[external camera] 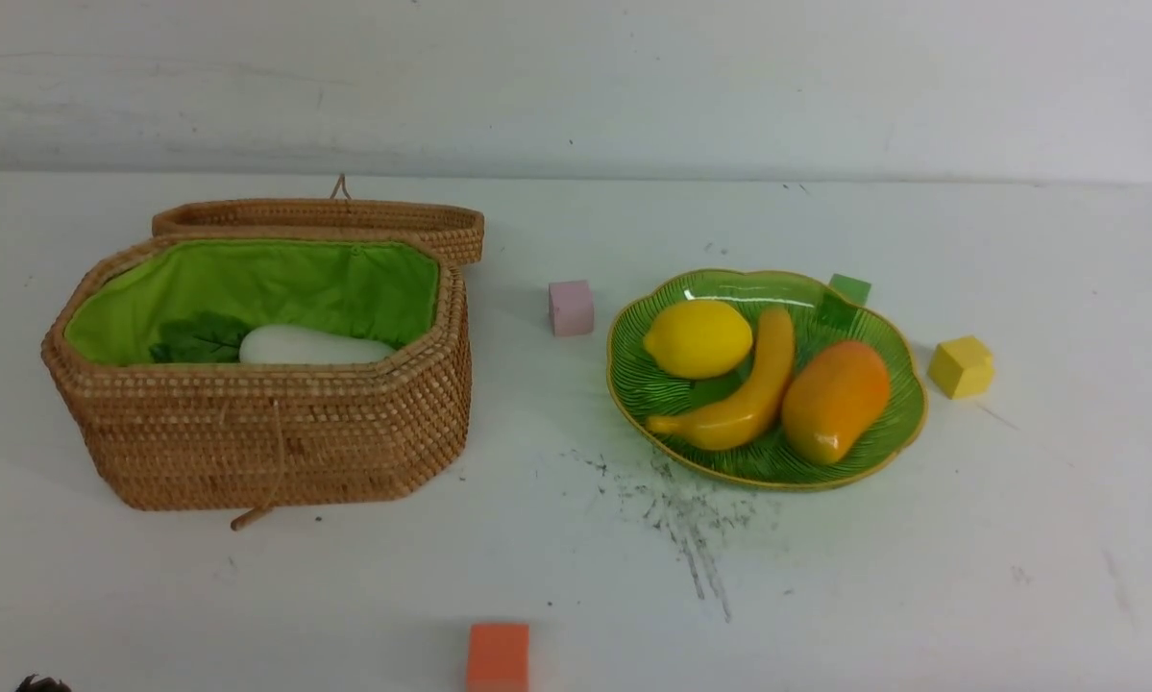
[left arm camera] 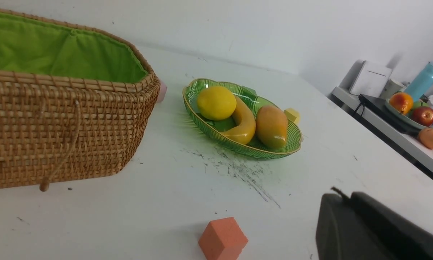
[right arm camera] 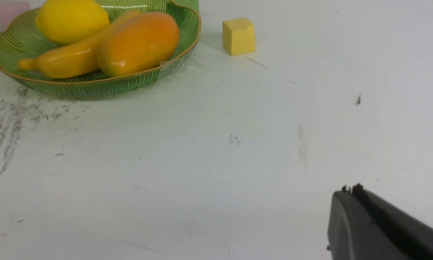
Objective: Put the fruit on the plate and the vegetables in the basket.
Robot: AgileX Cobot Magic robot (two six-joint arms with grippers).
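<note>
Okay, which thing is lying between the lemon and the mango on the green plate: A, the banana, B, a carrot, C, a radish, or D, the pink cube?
A: the curved banana lies on the green plate with the lemon on one side and the mango on the other.

Fruit on the plate, radish in the basket
To my right, the plate [external camera: 768, 476] held the mango [external camera: 836, 402], left of it the banana [external camera: 744, 399] and lemon [external camera: 698, 338]; the basket [external camera: 278, 437], radish [external camera: 311, 346] inside, stood left.
</note>
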